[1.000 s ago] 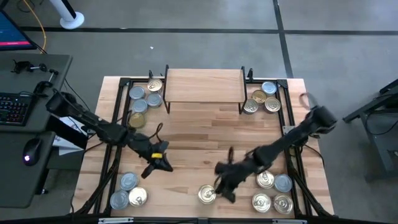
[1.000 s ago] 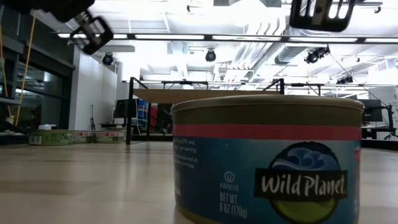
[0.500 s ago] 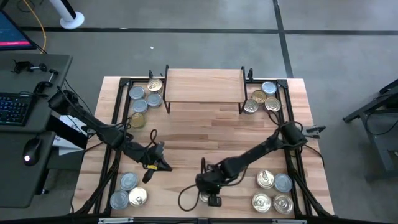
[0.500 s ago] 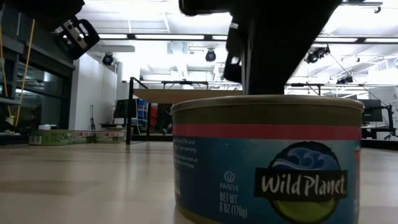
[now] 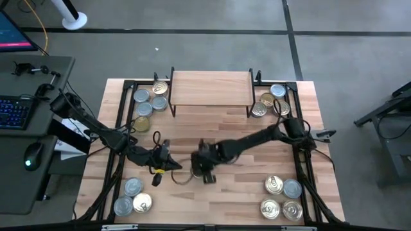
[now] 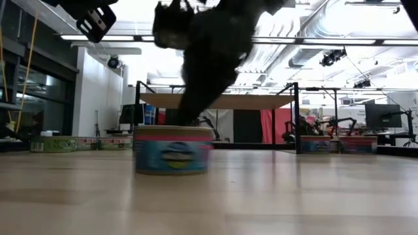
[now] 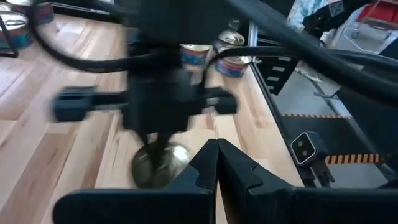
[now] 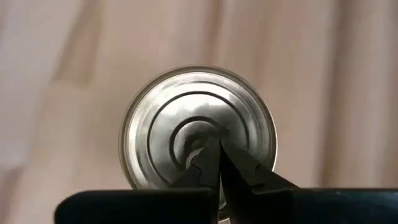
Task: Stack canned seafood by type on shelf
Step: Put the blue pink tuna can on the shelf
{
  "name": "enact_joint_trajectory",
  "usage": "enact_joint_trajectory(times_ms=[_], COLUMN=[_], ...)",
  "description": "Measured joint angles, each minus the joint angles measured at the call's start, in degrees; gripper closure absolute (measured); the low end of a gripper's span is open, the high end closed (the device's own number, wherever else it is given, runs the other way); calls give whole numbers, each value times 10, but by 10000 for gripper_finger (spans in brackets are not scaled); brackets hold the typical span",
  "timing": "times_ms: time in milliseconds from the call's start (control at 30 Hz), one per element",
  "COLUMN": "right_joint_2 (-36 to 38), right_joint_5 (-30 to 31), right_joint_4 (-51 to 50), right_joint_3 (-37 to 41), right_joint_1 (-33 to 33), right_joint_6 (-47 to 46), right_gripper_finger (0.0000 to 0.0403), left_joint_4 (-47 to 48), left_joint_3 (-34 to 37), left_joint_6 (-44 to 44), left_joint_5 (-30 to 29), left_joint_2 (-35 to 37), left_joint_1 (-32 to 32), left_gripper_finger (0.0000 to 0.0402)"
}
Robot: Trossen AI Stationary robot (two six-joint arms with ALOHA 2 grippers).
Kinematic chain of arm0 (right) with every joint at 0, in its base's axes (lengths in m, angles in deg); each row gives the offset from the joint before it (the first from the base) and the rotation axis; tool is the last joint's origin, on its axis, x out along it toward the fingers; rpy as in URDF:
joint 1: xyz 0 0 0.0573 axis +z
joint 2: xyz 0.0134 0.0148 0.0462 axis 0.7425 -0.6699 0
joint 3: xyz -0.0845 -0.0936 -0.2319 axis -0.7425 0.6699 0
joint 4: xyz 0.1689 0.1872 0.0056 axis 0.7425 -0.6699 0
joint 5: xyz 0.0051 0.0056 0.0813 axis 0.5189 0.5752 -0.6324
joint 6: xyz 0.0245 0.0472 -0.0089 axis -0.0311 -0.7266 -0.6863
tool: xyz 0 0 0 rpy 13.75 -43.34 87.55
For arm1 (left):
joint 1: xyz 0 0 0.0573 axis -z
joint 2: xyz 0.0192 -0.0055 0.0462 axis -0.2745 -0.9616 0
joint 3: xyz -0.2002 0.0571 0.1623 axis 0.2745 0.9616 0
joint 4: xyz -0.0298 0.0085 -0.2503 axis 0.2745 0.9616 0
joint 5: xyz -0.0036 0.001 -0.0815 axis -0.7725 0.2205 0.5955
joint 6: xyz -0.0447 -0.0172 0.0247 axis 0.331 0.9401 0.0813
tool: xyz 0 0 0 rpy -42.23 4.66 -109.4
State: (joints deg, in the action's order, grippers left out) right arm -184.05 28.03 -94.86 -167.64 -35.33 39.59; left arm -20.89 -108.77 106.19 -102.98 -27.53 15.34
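**Right gripper tips on a lone tin at mid-table**

Centrally, the right gripper (image 5: 204,172), jaws closed, presses its tips on one tin (image 8: 198,127) on open boards. Just beside it the left gripper (image 5: 168,165) hovers, jaws closed, holding nothing. The shelf (image 5: 210,88) at the far edge is bare. Tins cluster at corners: five far-left (image 5: 148,101), four far-right (image 5: 271,101), three near-left (image 5: 131,196), four near-right (image 5: 281,196).

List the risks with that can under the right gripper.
1. The shut right gripper presses on the tin's lid without clasping it, so the tin could slip away.
2. The shut left gripper hovers close by; the arms could collide.
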Motion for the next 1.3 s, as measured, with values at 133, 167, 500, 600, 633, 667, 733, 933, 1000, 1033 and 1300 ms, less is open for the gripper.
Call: enact_joint_trajectory(times_ms=[133, 167, 500, 600, 633, 667, 733, 933, 1000, 1033, 1300], right_joint_2=[21, 32, 193, 256, 276, 292, 312, 275, 248, 233, 111], right_joint_5=[-8, -13, -27, -34, -31, -21, 1, 77, 84, 83, 43], right_joint_4=[6, -10, -121, -63, -29, 11, 100, 221, 226, 234, 222], right_joint_3=[0, 0, 80, 197, 240, 281, 345, 381, 365, 354, 241], right_joint_1=[-36, -42, -29, -1, 12, 24, 44, 58, 50, 44, 15], right_joint_6=[15, 17, -31, -123, -161, -200, -269, -335, -313, -299, -218], right_gripper_finger=[403, 403, 403, 403, 403, 403, 403, 403, 403, 403, 403], left_joint_4=[11, 12, 58, 97, 110, 111, 103, 54, 34, 37, -2], left_joint_3=[0, 0, 0, 0, 0, 0, 0, 0, 5, 8, 43], left_joint_6=[-2, -7, -133, -158, -158, -153, -135, -103, -99, -100, -61], left_joint_5=[0, 0, 31, 32, 32, 32, 32, 34, 36, 40, 46], left_joint_2=[0, 0, -29, -70, -84, -99, -125, -168, -172, -172, -179], left_joint_1=[-9, -12, -69, -78, -80, -82, -85, -88, -88, -88, -89], left_gripper_finger=[401, 401, 401, 402, 401, 401, 401, 401, 402, 401, 402])
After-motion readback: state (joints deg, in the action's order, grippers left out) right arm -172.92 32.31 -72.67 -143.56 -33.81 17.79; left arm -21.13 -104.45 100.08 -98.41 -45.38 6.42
